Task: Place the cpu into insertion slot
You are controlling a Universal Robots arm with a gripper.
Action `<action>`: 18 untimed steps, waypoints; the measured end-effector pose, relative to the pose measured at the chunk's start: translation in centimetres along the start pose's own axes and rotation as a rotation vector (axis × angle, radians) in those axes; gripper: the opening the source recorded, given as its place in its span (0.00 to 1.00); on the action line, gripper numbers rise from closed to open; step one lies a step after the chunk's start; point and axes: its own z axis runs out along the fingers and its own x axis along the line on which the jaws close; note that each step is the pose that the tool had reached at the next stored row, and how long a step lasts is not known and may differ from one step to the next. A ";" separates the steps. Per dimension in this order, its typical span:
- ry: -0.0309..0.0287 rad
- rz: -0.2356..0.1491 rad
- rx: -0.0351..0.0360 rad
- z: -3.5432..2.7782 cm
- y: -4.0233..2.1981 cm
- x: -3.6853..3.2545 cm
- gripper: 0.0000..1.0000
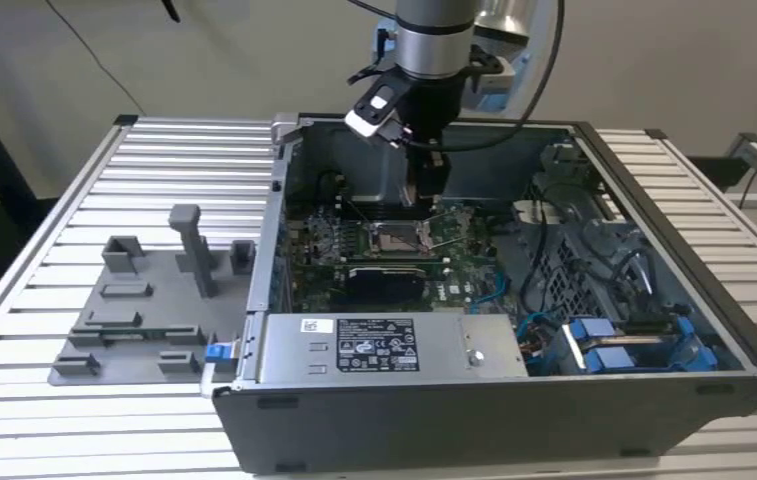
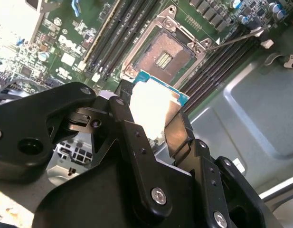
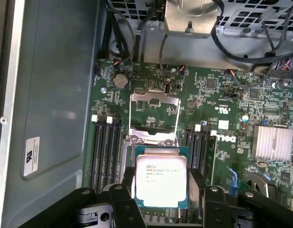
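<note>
Silvery-tan cpu sits clamped between the black fingers of the gripper, metal face toward the first wrist camera, blue-green edge showing around it. The jaws are closed onto two opposite edges and open no wider than the chip itself. In both wrist views the chip is off the board and not seated; how high it sits I cannot tell.

The insertion slot lies just past the chip's far edge in the second wrist view, dark centre exposed inside its shiny frame. The hinged metal lid is flipped open and the thin wire lever is swung out to one side. In the exterior view the gripper hangs inside the open case, just behind the socket.

Close by:
- Long black connector strips flank the socket on both sides, tight against the frame and near the fingers.
- A coin cell sits beyond the open lid.
- A finned silver heatsink sits further out on the green board.

Case surroundings, exterior view:
- A cable bundle fills the bay on that view's right.
- Blue clips sit near the front corner.
- The boxed power supply lies across the near side of the case.
- A grey fixture plate with upright posts lies on the slatted table, well apart on the left.
</note>
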 end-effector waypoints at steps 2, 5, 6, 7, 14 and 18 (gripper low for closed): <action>0.0002 0.003 -0.0002 0.20 -0.09 0.19 0.54; -0.0001 0.014 -0.0007 0.51 -0.37 0.36 0.54; -0.0006 0.018 -0.0009 0.61 -0.45 0.41 0.54; -0.0010 0.023 -0.0011 0.73 -0.53 0.46 0.54; -0.0035 0.057 -0.0029 1.52 -1.03 0.76 0.54; -0.0033 0.075 -0.0038 2.13 -1.17 0.87 0.54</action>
